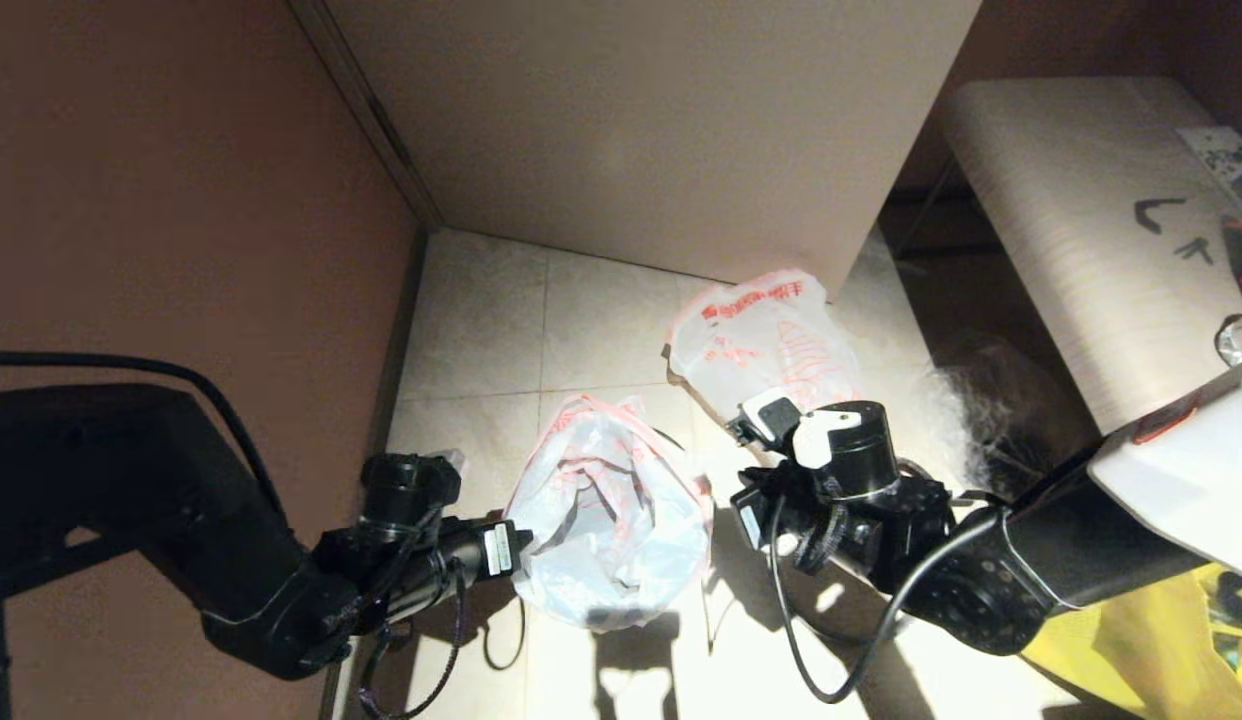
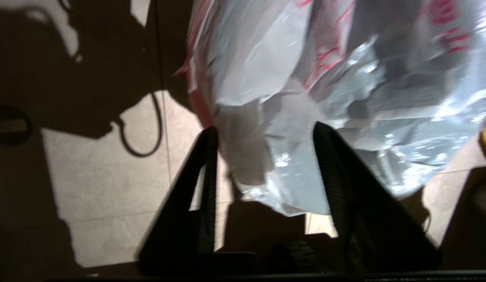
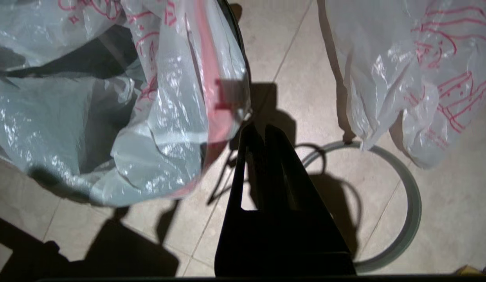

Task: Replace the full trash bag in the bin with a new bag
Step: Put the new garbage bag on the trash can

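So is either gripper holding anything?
Left gripper: open around the edge of the new bag, no hold. Right gripper: shut at its red rim; whether it pinches it, cannot tell.

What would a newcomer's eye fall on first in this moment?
Probably the new bag, spread open over the bin in the middle of the tiled floor, with the left gripper open at its side and the right gripper shut beside its rim. Just behind stands the full trash bag on the floor, and the right wrist view shows the grey ring rim lying loose on the tiles.
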